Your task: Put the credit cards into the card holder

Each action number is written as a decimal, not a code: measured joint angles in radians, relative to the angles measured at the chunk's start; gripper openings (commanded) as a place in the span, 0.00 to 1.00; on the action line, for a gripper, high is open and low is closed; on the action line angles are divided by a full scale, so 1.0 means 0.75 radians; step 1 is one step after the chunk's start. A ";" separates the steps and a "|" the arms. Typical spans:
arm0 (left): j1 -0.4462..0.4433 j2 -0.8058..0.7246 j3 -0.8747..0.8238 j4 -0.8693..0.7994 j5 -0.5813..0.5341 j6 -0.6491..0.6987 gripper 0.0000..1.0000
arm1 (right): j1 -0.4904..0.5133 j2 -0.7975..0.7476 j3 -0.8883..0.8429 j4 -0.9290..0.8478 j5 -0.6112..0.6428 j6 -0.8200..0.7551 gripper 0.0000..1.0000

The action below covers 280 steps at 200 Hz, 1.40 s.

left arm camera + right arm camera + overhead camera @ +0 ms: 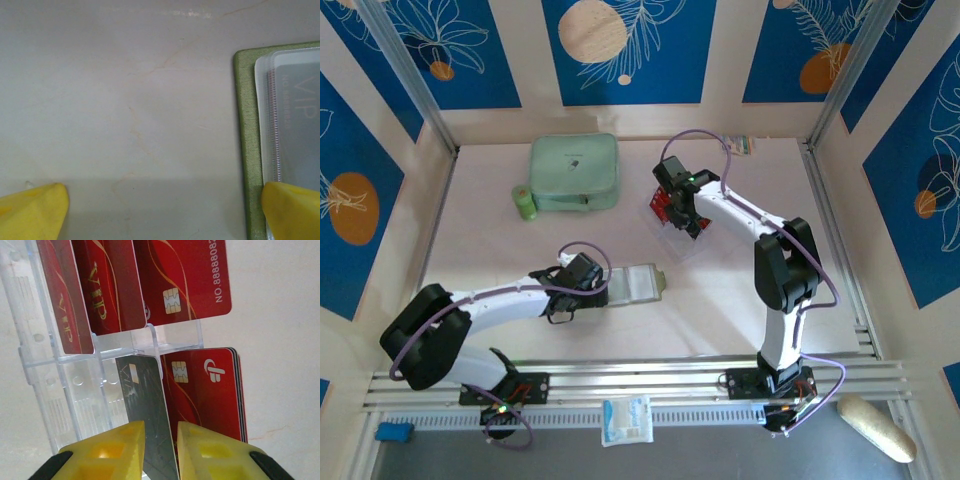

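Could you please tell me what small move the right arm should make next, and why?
Probably close the jaws: the right gripper is part open over a black card at the clear tray, beside red cards; it must grip the card before going to the open card holder.

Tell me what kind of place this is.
Probably a lab test booth, not a home: a pale table boxed in by blue printed panels, with two robot arms bolted to metal rails.
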 measured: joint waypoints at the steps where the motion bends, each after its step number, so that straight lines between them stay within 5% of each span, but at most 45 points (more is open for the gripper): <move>1: 0.000 0.001 0.000 0.000 0.000 0.001 0.99 | 0.000 0.001 0.000 0.000 0.000 0.000 0.26; 156: 0.000 0.001 0.000 0.000 0.001 0.001 0.99 | -0.025 -0.005 -0.013 0.005 -0.112 -0.011 0.00; 280: 0.000 -0.097 0.023 -0.120 0.001 0.001 1.00 | 0.089 -0.207 0.050 -0.037 -0.239 0.041 0.00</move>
